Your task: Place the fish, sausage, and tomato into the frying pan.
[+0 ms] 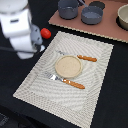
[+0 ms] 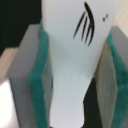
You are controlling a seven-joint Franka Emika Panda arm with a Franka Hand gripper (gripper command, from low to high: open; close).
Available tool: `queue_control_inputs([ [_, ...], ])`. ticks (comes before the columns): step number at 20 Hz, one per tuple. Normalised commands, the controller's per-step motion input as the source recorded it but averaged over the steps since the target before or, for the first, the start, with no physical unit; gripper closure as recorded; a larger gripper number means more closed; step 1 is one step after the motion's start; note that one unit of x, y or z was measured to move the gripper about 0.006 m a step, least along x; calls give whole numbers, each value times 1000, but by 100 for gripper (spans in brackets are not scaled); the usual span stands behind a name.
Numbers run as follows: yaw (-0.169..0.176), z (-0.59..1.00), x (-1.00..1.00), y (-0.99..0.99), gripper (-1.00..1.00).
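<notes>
White fish [image 2: 75, 60] clamped between tool [image 2: 75, 75] pads.

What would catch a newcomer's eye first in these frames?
The white fish fills the wrist view, clamped between the gripper's green pads. In the exterior view, a beige plate sits mid-placemat between orange-handled cutlery, and a red tomato lies beside the arm. The frying pan waits on the brown board.
</notes>
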Motion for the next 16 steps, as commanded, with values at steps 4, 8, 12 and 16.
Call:
queue_control_inputs([
  [4, 0, 784, 706, 863, 100],
  [8, 0, 701, 718, 869, 100],
  [12, 0, 528, 712, 862, 100],
  [16, 0, 405, 727, 861, 100],
])
